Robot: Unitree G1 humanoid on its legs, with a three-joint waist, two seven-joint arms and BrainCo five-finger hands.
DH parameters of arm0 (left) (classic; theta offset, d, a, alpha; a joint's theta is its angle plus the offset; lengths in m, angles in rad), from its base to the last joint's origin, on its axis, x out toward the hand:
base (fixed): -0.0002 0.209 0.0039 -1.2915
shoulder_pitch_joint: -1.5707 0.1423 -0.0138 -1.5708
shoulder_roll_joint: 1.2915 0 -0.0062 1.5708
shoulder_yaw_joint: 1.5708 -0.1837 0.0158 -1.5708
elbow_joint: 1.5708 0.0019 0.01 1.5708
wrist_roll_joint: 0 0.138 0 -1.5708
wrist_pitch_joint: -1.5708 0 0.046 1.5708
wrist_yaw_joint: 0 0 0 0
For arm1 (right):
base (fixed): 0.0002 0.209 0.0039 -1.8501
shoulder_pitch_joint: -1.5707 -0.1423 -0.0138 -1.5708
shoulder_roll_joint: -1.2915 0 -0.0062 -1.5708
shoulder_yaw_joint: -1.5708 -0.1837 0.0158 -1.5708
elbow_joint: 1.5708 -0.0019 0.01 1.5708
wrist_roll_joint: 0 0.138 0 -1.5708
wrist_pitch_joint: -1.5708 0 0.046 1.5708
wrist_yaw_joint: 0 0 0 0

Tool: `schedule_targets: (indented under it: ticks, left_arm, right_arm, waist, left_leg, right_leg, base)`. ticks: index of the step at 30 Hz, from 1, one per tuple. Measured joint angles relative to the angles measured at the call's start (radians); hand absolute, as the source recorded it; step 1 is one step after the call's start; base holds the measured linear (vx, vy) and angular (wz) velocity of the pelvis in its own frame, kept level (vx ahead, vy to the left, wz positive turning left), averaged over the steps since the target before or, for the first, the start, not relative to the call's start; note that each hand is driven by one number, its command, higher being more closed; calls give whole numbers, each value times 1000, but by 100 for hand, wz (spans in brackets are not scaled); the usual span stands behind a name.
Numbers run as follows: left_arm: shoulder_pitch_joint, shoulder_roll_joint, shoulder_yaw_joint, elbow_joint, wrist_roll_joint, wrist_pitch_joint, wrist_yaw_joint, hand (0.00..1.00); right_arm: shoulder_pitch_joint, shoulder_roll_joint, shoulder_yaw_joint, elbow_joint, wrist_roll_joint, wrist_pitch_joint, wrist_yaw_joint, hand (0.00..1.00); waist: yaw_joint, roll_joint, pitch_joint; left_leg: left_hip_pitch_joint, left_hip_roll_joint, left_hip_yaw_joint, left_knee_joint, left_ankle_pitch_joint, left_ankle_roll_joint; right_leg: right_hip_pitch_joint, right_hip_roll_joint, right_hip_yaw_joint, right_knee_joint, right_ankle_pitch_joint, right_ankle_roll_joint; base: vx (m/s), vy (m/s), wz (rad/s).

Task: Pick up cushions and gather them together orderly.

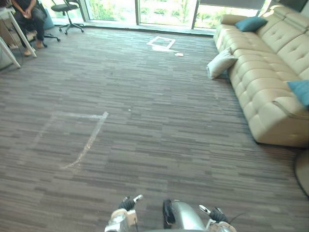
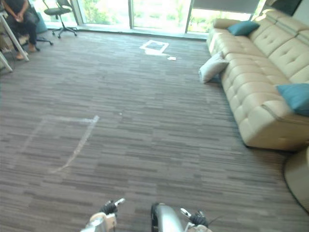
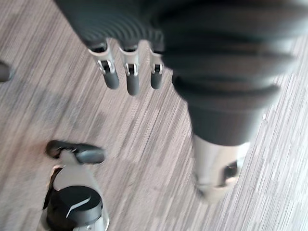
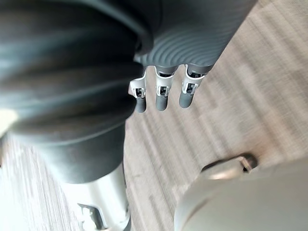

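Left hand (image 3: 131, 79) and right hand (image 4: 161, 98) hang empty, fingers relaxed. Nothing gathered yet: white cushion (image 1: 220, 63) on floor (image 1: 145, 125) against sofa (image 1: 263, 79), 2 teal cushions (image 1: 251, 23) apart on it.

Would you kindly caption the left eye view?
White cushion lies on the carpet beside a beige sofa bearing teal cushions.
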Motion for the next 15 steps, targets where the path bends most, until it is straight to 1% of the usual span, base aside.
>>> schedule_targets:
  ticks: [1,2,3,4,5,6,7,8,9,10,11,12,13,14,15]
  left_arm:
    - [6,1,21,-12,-2,0,0,0]
    - [11,7,23,-39,-1,-8,0,0]
    - [14,9,23,-44,-2,-9,0,0]
    - [18,18,14,-63,-6,-9,1,0]
    - [19,21,9,-69,-13,-10,1,0]
    - [25,29,-3,-99,-33,-14,1,0]
    - [29,30,-4,-105,-34,-20,3,0]
    - [30,30,-3,-108,-37,-28,3,0]
    - [30,30,-2,-112,-40,-31,4,0]
    - [32,29,0,-118,-40,-31,5,0]
    - [39,31,9,-129,-40,-31,5,0]
    - [42,33,10,-134,-40,-32,5,0]
    - [50,35,13,-137,-40,-31,5,0]
    - [48,53,23,-118,-39,-31,5,0]
    - [45,58,23,-112,-38,-30,5,0]
  right_arm:
    - [-4,-3,25,0,0,3,-1,0]
    - [-24,-12,48,3,0,7,-1,0]
    - [-25,-12,50,4,0,9,-1,0]
    - [-37,-10,75,4,0,10,-2,0]
    - [-36,-8,77,4,0,10,-2,0]
    - [-44,11,72,4,1,11,-2,0]
    - [-45,16,72,1,2,11,-3,0]
    - [-47,22,70,-2,2,9,-3,0]
    - [-42,25,68,0,2,11,-4,0]
    - [-41,25,69,1,1,14,-4,0]
    - [-32,25,74,2,1,18,-6,0]
    - [-26,26,75,2,1,18,-6,0]
    - [-9,27,74,4,0,20,-9,0]
    - [15,40,71,4,-1,22,-8,0]
    - [20,45,70,4,-1,23,-9,0]
  waist:
    - [13,-3,3]
    - [34,22,16]
    - [37,24,17]
    - [54,14,20]
    - [61,10,19]
    - [77,-13,28]
    - [81,-19,25]
    - [80,-19,25]
    - [82,-18,22]
    - [82,-18,21]
    - [82,-24,14]
    - [84,-30,10]
    - [92,-47,-20]
    - [88,-91,-49]
    - [87,-102,-50]
  left_leg:
    - [-76,13,10,155,125,-51]
    - [-217,67,55,415,173,-8]
    - [-253,79,71,455,138,24]
    - [-330,97,122,469,41,86]
    - [-350,100,141,453,18,88]
    - [-396,113,237,294,-62,99]
    - [-409,110,260,220,-72,100]
    - [-454,105,274,54,-70,94]
    - [-474,92,260,-101,-48,81]
    - [-485,87,244,-165,-34,77]
    - [-506,74,201,-266,4,81]
    - [-510,70,196,-258,40,84]
    - [-507,45,205,-226,98,120]
    - [-484,14,253,-194,47,141]
    - [-467,0,257,-190,35,150]
  right_leg:
    - [62,6,16,-59,-26,-5]
    - [176,41,49,-159,-51,-18]
    - [205,46,56,-180,-55,-24]
    - [291,42,79,-247,-57,-25]
    - [317,37,87,-271,-57,-24]
    - [409,10,121,-345,-58,-10]
    - [428,-1,134,-363,-64,-1]
    - [475,-17,162,-401,-87,14]
    - [504,-29,184,-416,-118,25]
    - [510,-34,195,-416,-133,30]
    - [543,-52,218,-431,-169,53]
    - [558,-60,229,-431,-174,60]
    - [565,-90,275,-405,-179,70]
    - [521,-137,325,-288,-138,141]
    - [507,-141,343,-234,-115,157]
  base:
    - [596,-89,-14]
    - [596,-89,-31]
    - [621,-10,-54]
    - [393,19,-42]
    - [560,30,-77]
    - [370,27,-65]
    - [596,82,-83]
    - [646,154,-64]
    - [546,145,-62]
    - [587,258,-62]
    - [370,176,-48]
    - [837,385,-71]
    - [909,411,-66]
    - [1049,486,-61]
    - [715,346,-33]
